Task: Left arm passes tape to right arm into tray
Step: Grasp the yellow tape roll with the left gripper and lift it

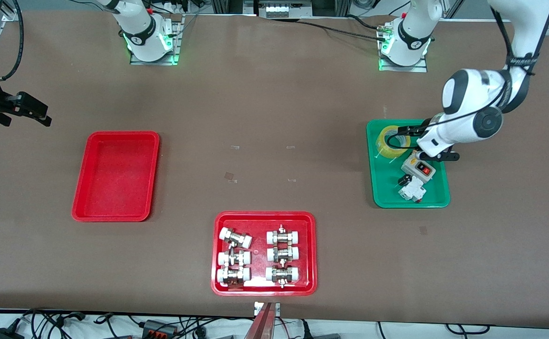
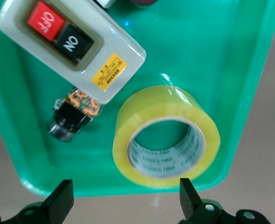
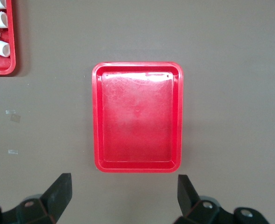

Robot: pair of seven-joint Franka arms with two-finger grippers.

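Note:
The yellow tape [image 1: 391, 141] lies flat in the green tray [image 1: 410, 203], at the tray's corner farthest from the front camera and toward the right arm's end. My left gripper [image 1: 413, 134] hovers over that tray beside the tape, open and empty. In the left wrist view the tape [image 2: 167, 135] lies just ahead of the spread gripper [image 2: 123, 205]. The empty red tray [image 1: 114, 179] sits toward the right arm's end. My right gripper [image 1: 20, 110] waits open and empty above the table near it. The right wrist view shows the tray [image 3: 137, 116] ahead of that gripper [image 3: 123, 198].
A grey switch box [image 1: 419, 168] with a red button and a small black-and-white part [image 1: 410, 188] share the green tray [image 2: 212, 46] with the tape. A red tray of white-capped fittings [image 1: 265, 215] sits near the front camera, mid-table.

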